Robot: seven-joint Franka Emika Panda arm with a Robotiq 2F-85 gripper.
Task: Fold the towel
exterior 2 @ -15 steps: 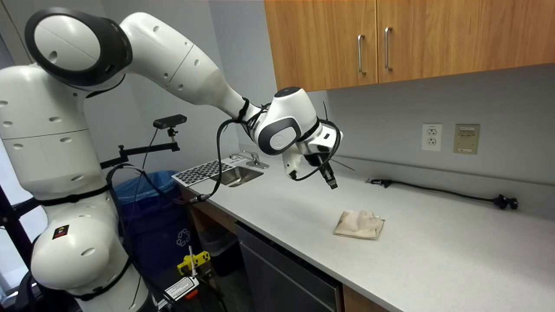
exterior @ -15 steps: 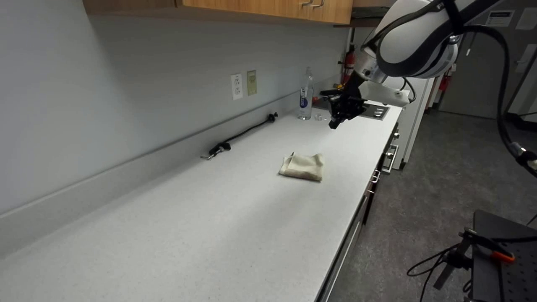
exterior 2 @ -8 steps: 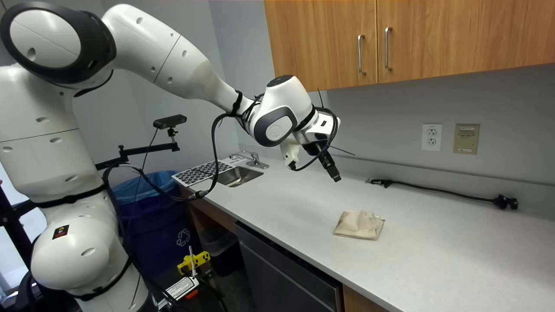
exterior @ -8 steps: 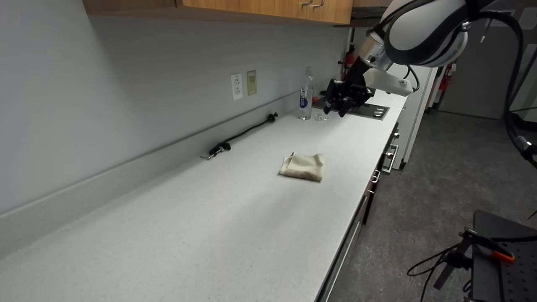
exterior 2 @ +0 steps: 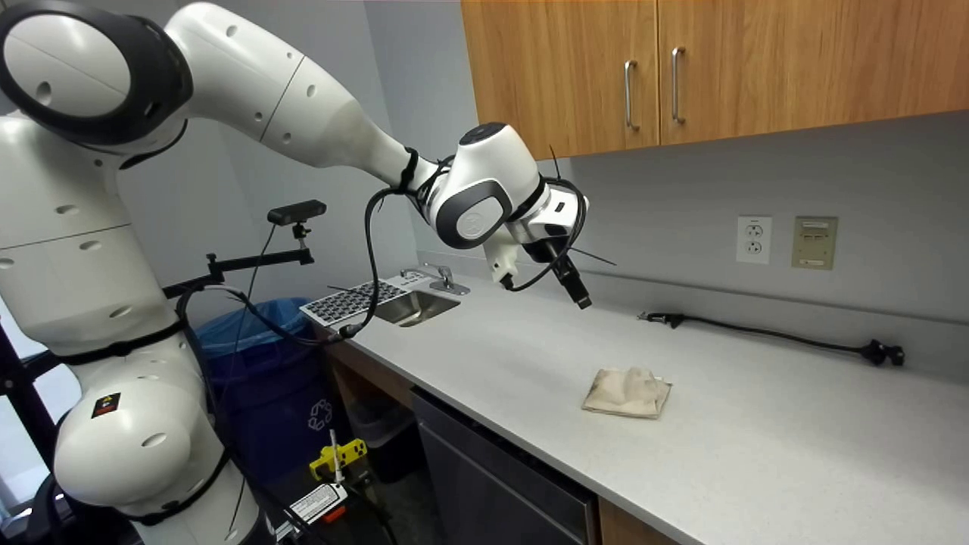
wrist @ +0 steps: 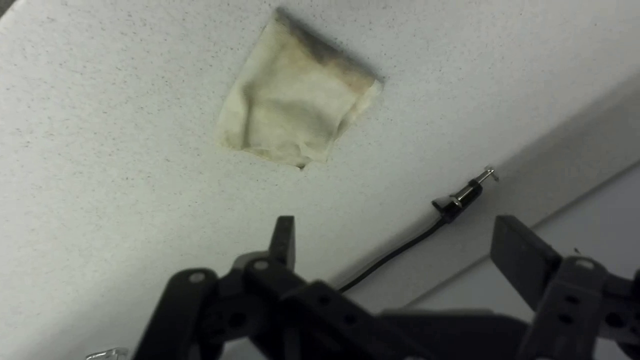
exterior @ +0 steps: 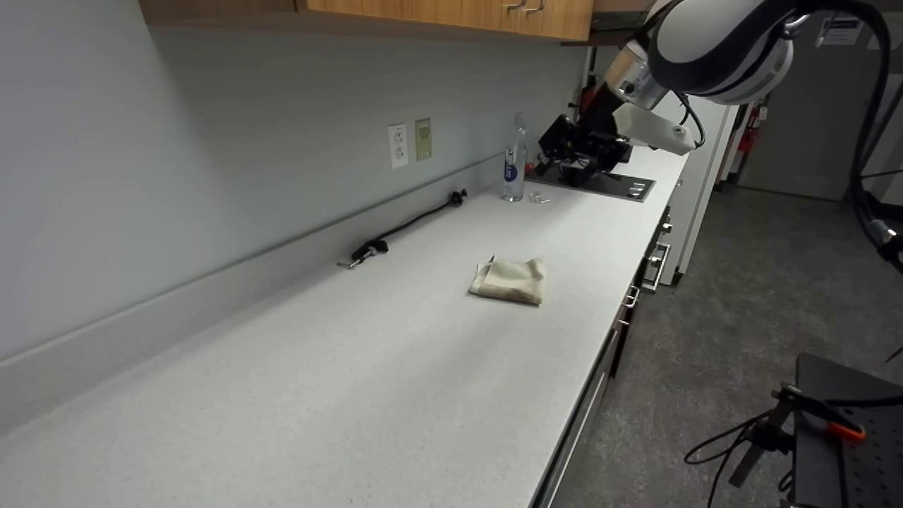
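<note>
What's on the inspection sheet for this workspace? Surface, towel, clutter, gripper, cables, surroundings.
Surface: white speckled counter.
Towel: on the counter, folded into a roughly square packet; top rumpled, darker along one edge in the wrist view.
Clutter: clear bottle upright; small clear item beside it, too small to identify; black flexible rod along the counter's back.
Gripper: open, nothing held; above the counter, apart from the towel.
Cables: black cable hanging in a slack loop from the robot arm; across the towel, nothing seen.
Surroundings: wood cabinets overhead, wall outlet, sink, blue recycling bin.
</note>
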